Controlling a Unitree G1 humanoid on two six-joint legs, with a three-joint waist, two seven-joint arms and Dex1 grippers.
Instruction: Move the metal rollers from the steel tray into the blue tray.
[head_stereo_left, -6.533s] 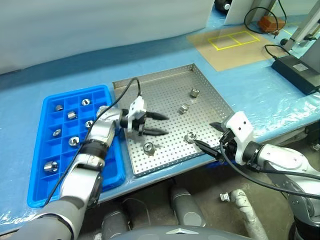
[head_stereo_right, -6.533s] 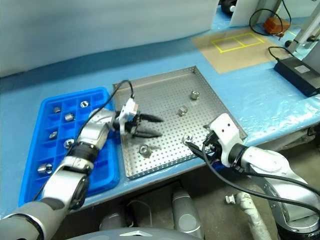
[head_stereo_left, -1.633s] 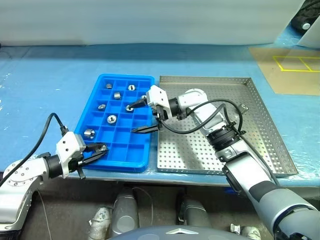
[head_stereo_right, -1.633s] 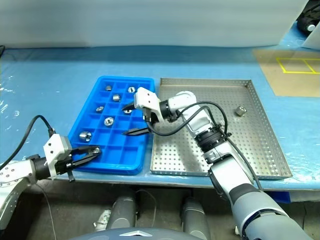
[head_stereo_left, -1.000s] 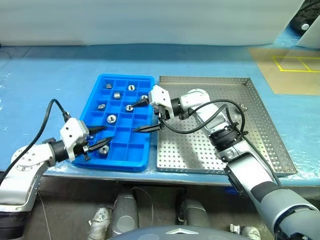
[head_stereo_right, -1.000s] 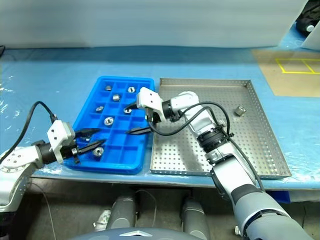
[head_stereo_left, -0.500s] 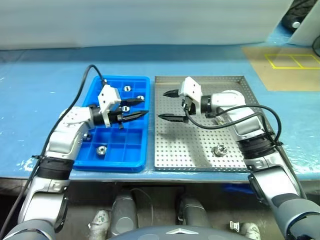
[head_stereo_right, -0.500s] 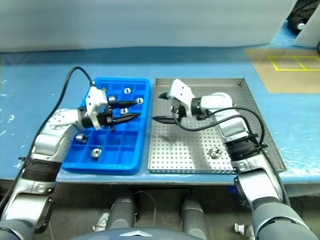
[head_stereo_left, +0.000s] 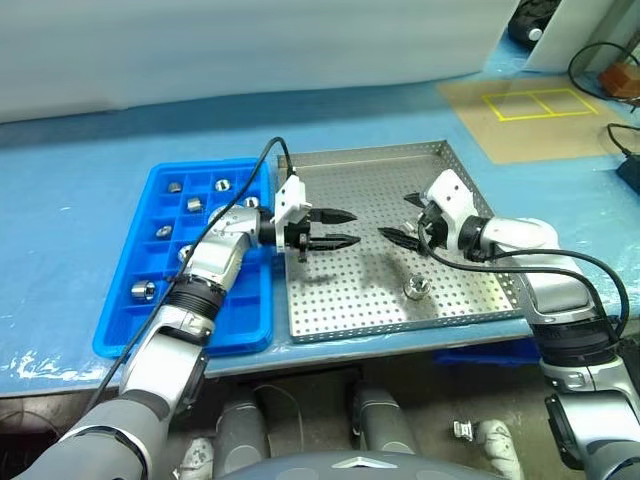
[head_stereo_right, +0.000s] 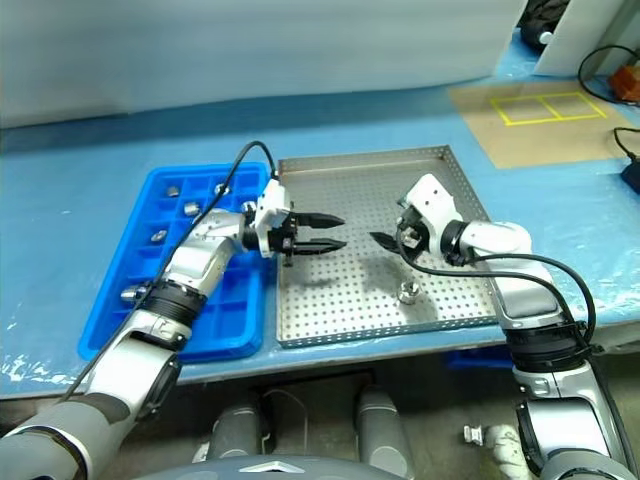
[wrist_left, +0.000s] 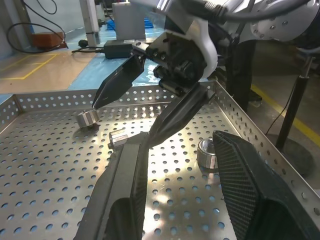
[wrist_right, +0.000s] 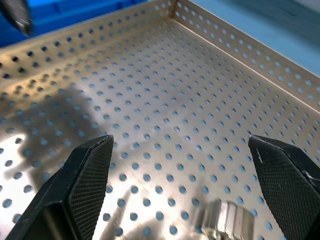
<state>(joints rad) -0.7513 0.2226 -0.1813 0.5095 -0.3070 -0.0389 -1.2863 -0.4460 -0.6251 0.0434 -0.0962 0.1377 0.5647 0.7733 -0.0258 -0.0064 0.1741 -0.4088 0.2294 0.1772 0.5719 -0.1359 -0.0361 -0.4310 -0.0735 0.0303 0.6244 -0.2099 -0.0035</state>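
Observation:
The steel tray (head_stereo_left: 330, 305) lies in the middle of the blue table, with the blue tray (head_stereo_left: 135, 325) touching its left side. Several metal rollers (head_stereo_left: 165, 231) sit in the blue tray's compartments. One roller (head_stereo_left: 415, 288) stands on the steel tray's front right part. The left wrist view shows three rollers (wrist_left: 87, 119) on the perforated floor. My left gripper (head_stereo_left: 345, 228) hovers open and empty over the steel tray's left part, pointing right. Facing it, my right gripper (head_stereo_left: 397, 217) stands wide open and empty just behind the front roller (wrist_right: 225, 220).
A brown board with yellow markings (head_stereo_left: 520, 110) lies at the back right. A black box (head_stereo_left: 632, 172) with cables sits at the right edge. The trays' front rims run close to the table's front edge (head_stereo_left: 400, 350).
The camera has turned. My left gripper has moved right, from over the blue tray to over the steel tray. My right gripper has moved right across the steel tray. Both openings are unchanged.

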